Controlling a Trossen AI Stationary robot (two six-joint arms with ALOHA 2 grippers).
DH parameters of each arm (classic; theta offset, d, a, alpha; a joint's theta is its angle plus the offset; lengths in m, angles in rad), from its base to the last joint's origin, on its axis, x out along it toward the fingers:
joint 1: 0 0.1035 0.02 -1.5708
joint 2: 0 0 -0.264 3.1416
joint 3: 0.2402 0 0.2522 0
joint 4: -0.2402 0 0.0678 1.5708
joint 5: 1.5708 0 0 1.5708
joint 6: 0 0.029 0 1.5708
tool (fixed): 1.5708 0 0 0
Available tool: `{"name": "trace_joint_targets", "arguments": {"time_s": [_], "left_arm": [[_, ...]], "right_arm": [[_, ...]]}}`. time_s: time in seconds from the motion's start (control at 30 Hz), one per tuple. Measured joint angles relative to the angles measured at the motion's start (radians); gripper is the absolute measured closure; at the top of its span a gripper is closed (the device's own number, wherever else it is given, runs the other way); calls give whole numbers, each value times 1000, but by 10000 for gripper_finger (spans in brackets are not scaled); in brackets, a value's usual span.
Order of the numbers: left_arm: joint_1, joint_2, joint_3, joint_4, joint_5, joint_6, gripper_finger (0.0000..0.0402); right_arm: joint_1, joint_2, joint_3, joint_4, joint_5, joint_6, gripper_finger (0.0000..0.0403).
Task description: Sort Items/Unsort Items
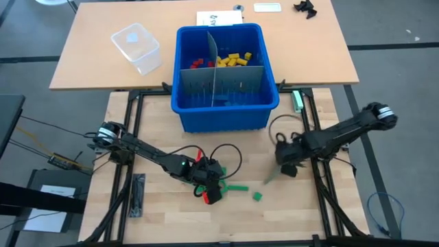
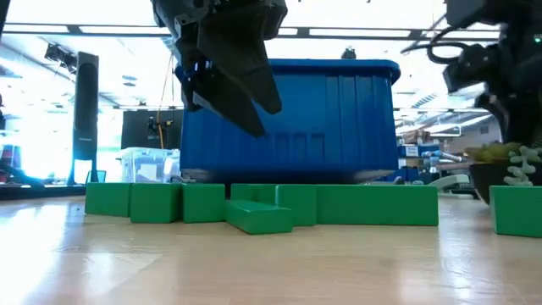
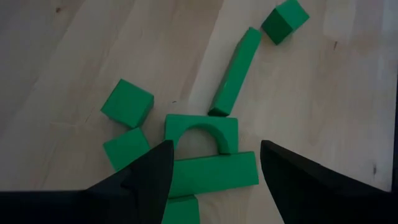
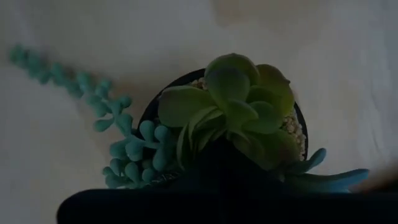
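The left gripper (image 3: 211, 180) hangs open just above a group of green blocks (image 3: 211, 174) on the near part of the wooden table (image 1: 302, 213), in front of the blue bin (image 1: 226, 110). Its two dark fingers (image 3: 149, 174) stand on either side of a long green brick, which lies flat directly under them. Touching this brick on its right side is a green arch block (image 3: 200, 129).

In the left wrist view I count seven green pieces: two long bricks, one arch, three cubes, and one piece partly hidden below the gripper. One cube (image 1: 257, 196) lies apart, to the right of the group.

Inside the bin, grey divider sheets (image 1: 214, 58) make compartments; red blocks (image 1: 199, 64) lie in the far left one and yellow blocks (image 1: 235, 60) in the far right one. They look too small to count.

The right gripper (image 1: 288, 168) is closed, right of the blocks, over a small potted succulent (image 4: 236, 112).

Writing on the white papers beyond the bin cannot be read.
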Motion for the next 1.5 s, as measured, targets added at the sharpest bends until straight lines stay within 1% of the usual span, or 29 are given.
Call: {"name": "trace_joint_targets", "arguments": {"time_s": [0.1,0.2,0.3,0.47,0.6,0.8,0.83,0.9,1.03,1.1,1.17,1.23,1.3,1.33,1.5], "left_arm": [[0,0,0,12,-2,0,154],[0,0,0,12,-2,7,154],[0,0,0,11,-3,11,154],[0,-2,0,11,-18,16,154],[-4,-43,9,5,-39,63,154],[-6,-169,34,12,-54,169,154],[-5,-186,36,8,-55,183,154],[-5,-220,38,11,-61,220,154],[-5,-256,38,9,-111,246,154],[-5,-257,38,4,-122,250,154],[-5,-260,38,-17,-116,249,154],[-5,-271,38,-61,-106,249,154],[-5,-287,38,-106,-108,244,154],[-5,-294,38,-125,-113,236,154],[-5,-306,38,-160,-140,226,154]], "right_arm": [[-31,-79,-38,-51,24,70,403],[-61,-119,-42,-118,47,118,403],[-91,-127,-43,-196,45,138,403],[-103,-111,-23,-181,46,137,403],[-92,-112,43,-147,46,133,402],[-86,-114,216,-125,31,71,400],[-84,-115,237,-94,31,53,399],[-66,-115,257,29,31,-8,398],[0,-82,242,426,20,-179,399],[36,-39,217,624,8,-244,400],[71,18,192,819,-12,-256,400],[91,91,188,963,-55,-255,394],[100,173,196,999,-123,-258,379],[104,220,203,998,-137,-258,370],[130,419,263,914,-130,-309,303]]}}
